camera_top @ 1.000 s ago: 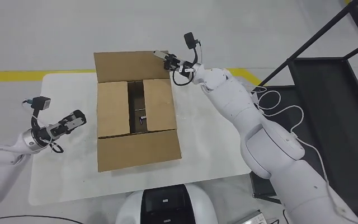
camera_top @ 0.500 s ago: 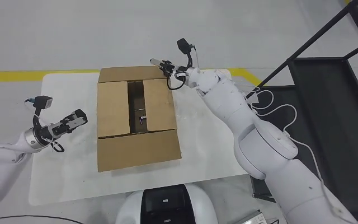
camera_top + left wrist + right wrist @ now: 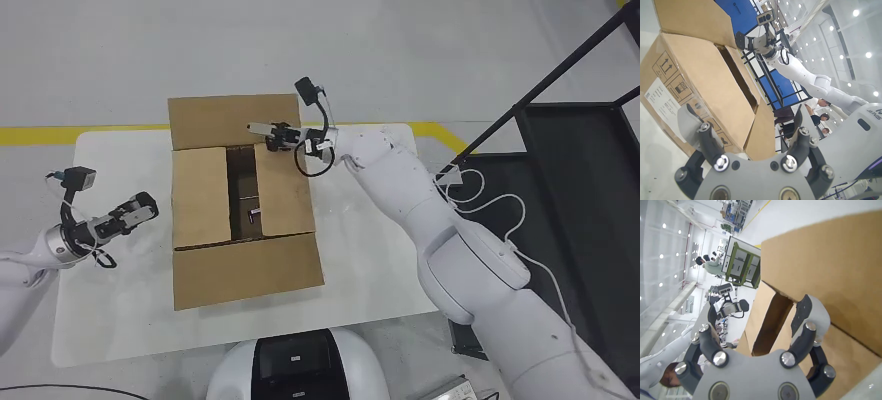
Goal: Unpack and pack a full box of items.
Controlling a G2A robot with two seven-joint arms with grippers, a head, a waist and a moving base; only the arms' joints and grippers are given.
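Brown cardboard takes up the middle of a white, round-cornered table on a pale grey workshop floor. A yellow floor line runs behind the table and a black metal rack stands off to one side.

The brown cardboard box sits with its two inner flaps lying nearly flat and a dark gap between them. Its near flap is folded out towards the robot, and its far flap is thrown back.

The right gripper hangs at the foot of that far flap, above the far end of the gap. Its fingers are spread wide and empty; whether they touch the cardboard cannot be told.

The left gripper is just as widely spread and holds nothing. It sits well above the table beside the box's left wall, clear of it.

A second ago the right gripper was at the far flap's right corner, and it has since travelled along the flap to the middle. Half a second ago the flap looked narrower, as if tipped up, and it now lies back again. The left arm has barely shifted.
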